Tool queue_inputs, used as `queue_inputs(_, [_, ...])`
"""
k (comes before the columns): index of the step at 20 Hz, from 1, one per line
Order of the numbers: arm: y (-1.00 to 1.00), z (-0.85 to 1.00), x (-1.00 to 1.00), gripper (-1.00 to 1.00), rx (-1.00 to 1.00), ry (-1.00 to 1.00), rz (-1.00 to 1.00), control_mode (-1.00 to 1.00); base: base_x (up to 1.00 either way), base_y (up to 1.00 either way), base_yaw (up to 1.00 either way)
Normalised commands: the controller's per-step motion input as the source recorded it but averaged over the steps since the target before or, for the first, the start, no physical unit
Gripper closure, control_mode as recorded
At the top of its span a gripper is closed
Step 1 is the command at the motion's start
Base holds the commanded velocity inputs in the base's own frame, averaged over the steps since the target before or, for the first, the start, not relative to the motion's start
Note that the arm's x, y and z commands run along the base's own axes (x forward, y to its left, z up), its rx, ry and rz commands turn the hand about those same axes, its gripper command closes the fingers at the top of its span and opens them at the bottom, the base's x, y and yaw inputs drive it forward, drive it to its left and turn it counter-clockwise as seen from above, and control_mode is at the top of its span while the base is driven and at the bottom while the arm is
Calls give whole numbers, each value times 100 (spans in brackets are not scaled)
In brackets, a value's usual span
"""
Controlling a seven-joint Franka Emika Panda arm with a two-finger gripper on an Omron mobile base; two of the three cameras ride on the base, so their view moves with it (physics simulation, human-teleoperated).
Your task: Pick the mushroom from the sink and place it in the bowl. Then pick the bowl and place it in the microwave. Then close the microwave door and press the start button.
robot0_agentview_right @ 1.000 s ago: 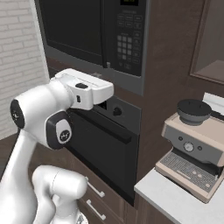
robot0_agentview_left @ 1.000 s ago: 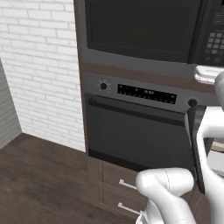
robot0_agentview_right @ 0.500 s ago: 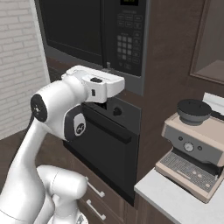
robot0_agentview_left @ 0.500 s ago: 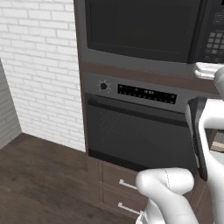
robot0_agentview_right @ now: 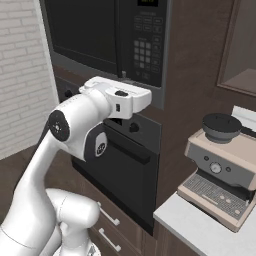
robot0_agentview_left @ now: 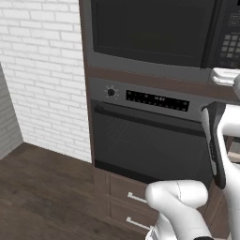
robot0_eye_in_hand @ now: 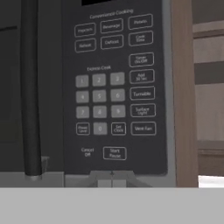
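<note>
The white arm rises from its base, bends at a dark-jointed elbow and reaches forward at about the height of the microwave's [robot0_agentview_right: 100, 40] lower edge. Its hand [robot0_agentview_right: 123, 76] sits beyond the flat white wrist block, pointing at the keypad strip [robot0_eye_in_hand: 114, 87]. The fingers are shut together, with nothing between them, just below the keypad strip.

Dark matt appliances, wood trim

The microwave [robot0_eye_in_hand: 109, 87] keypad looks matt dark plastic; beside it runs smooth brown wood panelling [robot0_eye_in_hand: 183, 87]; the oven [robot0_agentview_left: 150, 140] door is glossy dark glass.
</note>
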Motion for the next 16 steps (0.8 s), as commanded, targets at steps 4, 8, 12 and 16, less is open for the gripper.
queue_inputs(4, [-6, -13, 14, 100, 0, 0, 1, -100, 0, 0, 0])
queue_inputs(8, [-7, -3, 14, 100, 0, 0, 1, -100, 0, 0, 0])
queue_inputs(12, [-9, 0, 12, 100, 0, 0, 0, -100, 0, 0, 0])
queue_inputs(16, [-7, 0, 19, 100, 0, 0, 0, -100, 0, 0, 0])
